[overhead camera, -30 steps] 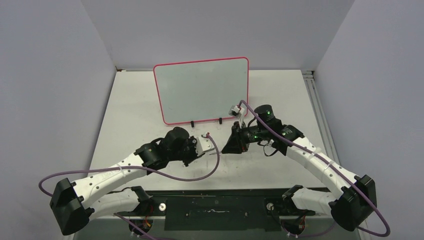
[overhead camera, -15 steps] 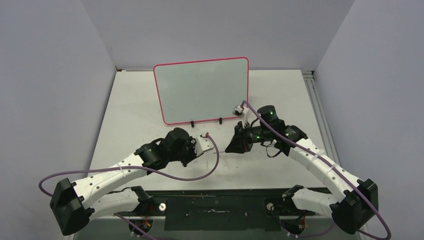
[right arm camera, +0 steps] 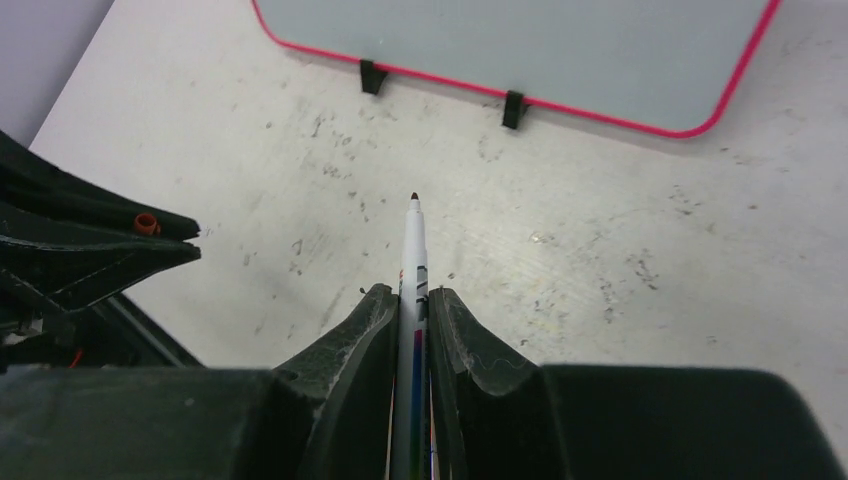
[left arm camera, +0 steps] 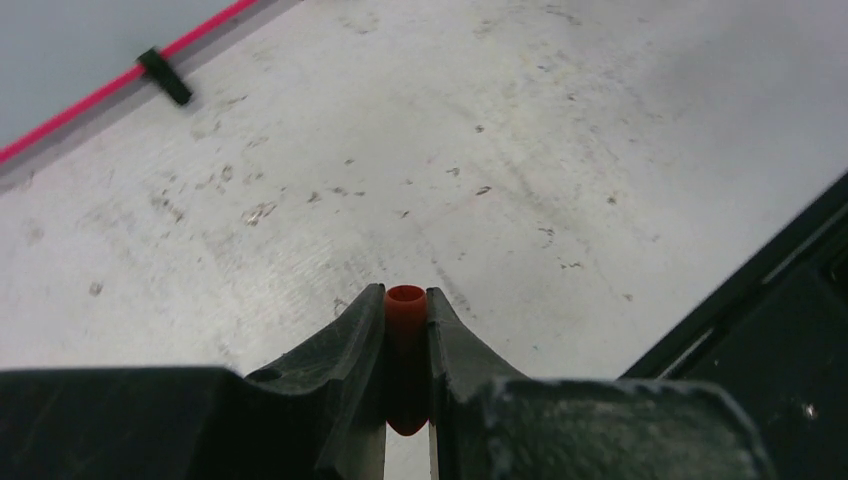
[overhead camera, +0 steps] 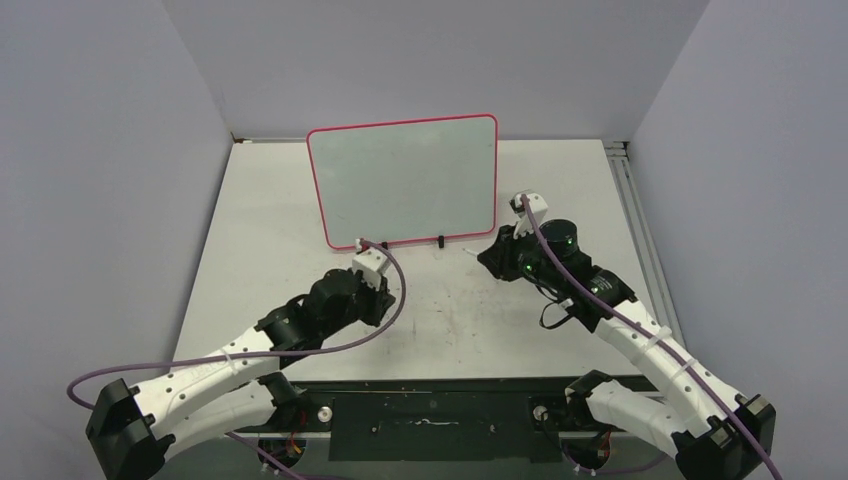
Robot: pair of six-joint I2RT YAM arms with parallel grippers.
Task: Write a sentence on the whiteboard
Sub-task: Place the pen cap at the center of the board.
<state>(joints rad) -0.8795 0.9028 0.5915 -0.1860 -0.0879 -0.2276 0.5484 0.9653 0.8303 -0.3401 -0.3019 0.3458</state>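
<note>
The whiteboard (overhead camera: pixel 400 180) stands upright at the back of the table, with a pink-red rim and two black clip feet (overhead camera: pixel 441 240). Its surface is blank; no sentence shows on it. My left gripper (overhead camera: pixel 383 303) is shut on a red-orange marker cap (left arm camera: pixel 405 345), well above the table in front of the board's left foot (left arm camera: pixel 165 77). My right gripper (overhead camera: pixel 490 257) is shut on a white marker (right arm camera: pixel 413 250), its dark tip (right arm camera: pixel 414 197) uncapped and pointing toward the board (right arm camera: pixel 520 40). The tip is well short of the board. The capped left gripper (right arm camera: pixel 150 225) shows left in the right wrist view.
The scuffed white table (overhead camera: pixel 450 320) lies between the two arms. A black rail (overhead camera: pixel 430 400) runs along the near edge, and a metal rail (overhead camera: pixel 625 180) along the right side. Grey walls close in the left, back and right.
The two grippers were close together in front of the board and have moved apart. The left one swung back toward the board's left foot; the right one moved right and back.
</note>
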